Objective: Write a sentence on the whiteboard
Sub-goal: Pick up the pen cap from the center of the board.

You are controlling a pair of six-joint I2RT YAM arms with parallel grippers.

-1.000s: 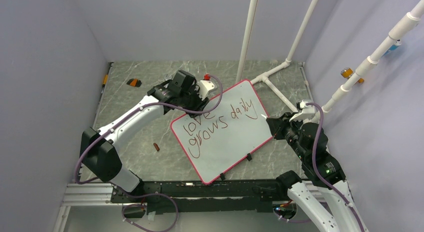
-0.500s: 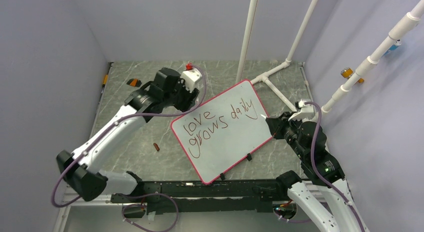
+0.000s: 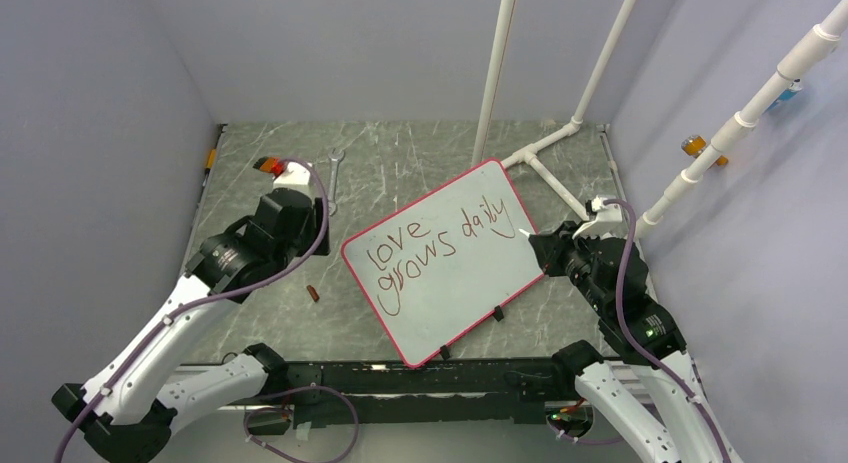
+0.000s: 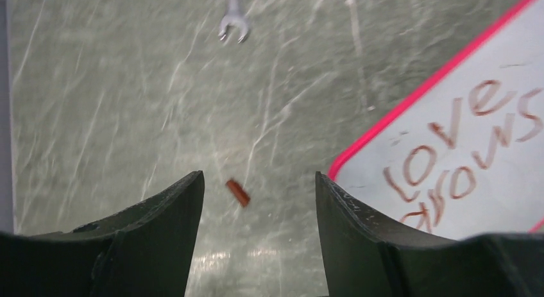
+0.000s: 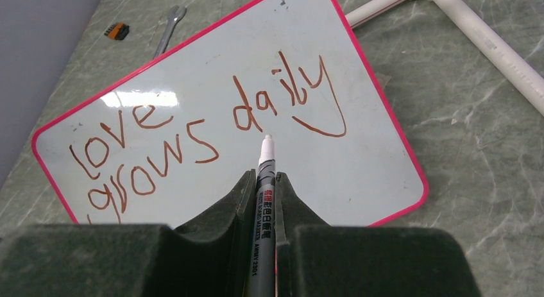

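Both arms are built alike, the left arm (image 3: 140, 358) and the right arm (image 3: 640, 418), with smooth white shells between chunky black joint housings. A thin purple cable (image 3: 325, 213) loops loosely along each. The left hand (image 4: 256, 181) has two broad, dark, matte fingers with curved inner edges, and the right hand (image 5: 264, 181) has the same dark padding. A black rail (image 3: 420, 375) carries both bases along the desk's near edge.

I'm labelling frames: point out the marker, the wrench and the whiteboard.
marker (image 5: 265, 201), right wrist view, printed barrel.
wrench (image 4: 235, 24), left wrist view, open-end head.
whiteboard (image 3: 462, 285), top external view, bare white face.
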